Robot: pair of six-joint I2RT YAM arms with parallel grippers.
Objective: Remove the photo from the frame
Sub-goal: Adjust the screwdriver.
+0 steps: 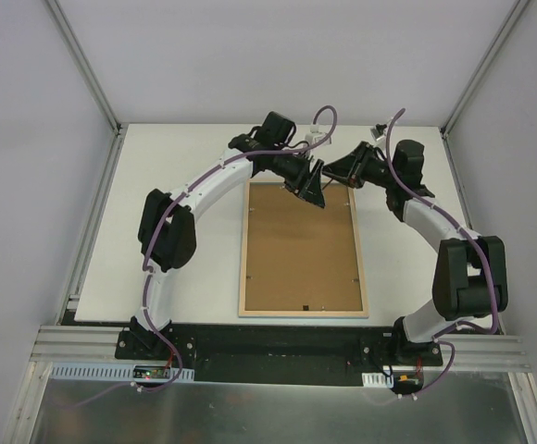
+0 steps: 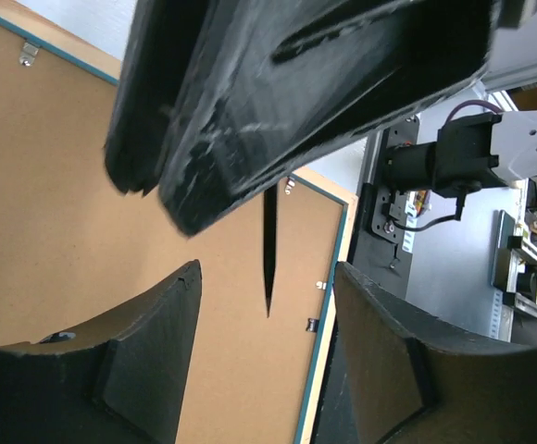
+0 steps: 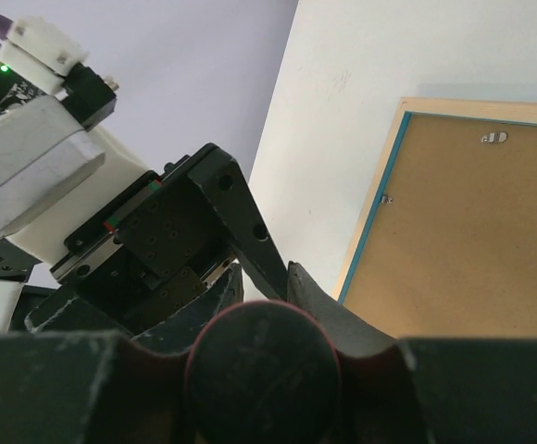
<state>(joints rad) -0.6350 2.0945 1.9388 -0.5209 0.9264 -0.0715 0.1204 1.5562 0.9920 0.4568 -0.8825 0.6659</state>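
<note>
Left wrist and top external show screwdriver (image 2: 269, 242) blade gripped by right hand (image 2: 162, 196); left hand (image 2: 267, 277) parted.

The frame (image 1: 303, 250) is lying flat and face down in the middle of the table (image 1: 157, 176), its brown fibreboard back facing up inside a pale wood rim, a thin turquoise line edging the panel.

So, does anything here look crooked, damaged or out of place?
Nothing stands out. The frame lies back-up and straight on the table, its brown board unbroken. The right claw holds a screwdriver above its far edge.
</note>
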